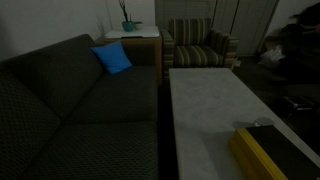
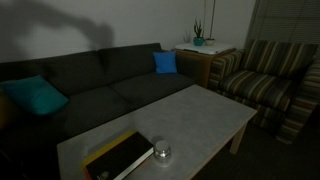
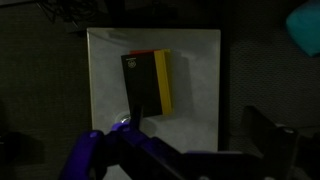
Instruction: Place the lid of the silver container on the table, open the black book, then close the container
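The room is dim. The black book (image 2: 120,157) with yellow sides lies shut near one end of the pale stone-like table (image 2: 200,115). Beside it stands the small silver container (image 2: 162,154); its lid (image 2: 162,149) seems to sit on top. From high above, the wrist view shows the book (image 3: 143,85) on the table (image 3: 195,70), and the container (image 3: 123,123) peeks out beside a finger. My gripper (image 3: 195,120) hangs open and empty, well above the table. In an exterior view the book's yellow edge (image 1: 255,152) shows at the table's near end. No exterior view shows the gripper.
A dark sofa (image 2: 100,80) with blue cushions (image 2: 165,62) runs along the table. A striped armchair (image 2: 265,85) stands past the table's far end. A small side table with a plant (image 2: 200,45) stands between sofa and armchair.
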Controlling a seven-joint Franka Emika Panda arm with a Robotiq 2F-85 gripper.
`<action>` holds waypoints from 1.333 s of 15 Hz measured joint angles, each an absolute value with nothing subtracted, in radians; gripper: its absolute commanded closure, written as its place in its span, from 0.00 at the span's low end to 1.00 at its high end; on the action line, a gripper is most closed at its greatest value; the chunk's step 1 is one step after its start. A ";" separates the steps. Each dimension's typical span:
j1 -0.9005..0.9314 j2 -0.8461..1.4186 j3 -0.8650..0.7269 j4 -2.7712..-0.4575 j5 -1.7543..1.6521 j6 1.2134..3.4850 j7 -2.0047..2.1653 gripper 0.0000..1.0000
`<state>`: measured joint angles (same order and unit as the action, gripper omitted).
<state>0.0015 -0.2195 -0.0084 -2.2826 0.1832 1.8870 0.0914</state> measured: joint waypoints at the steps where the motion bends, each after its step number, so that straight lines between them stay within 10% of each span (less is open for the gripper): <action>1: 0.002 -0.219 -0.008 -2.283 0.183 1.887 0.091 0.00; 20: -0.017 0.023 -0.054 -2.276 0.190 2.024 -0.029 0.00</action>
<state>-0.0174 0.0232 -0.0545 -2.2761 0.1900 2.0243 -0.0288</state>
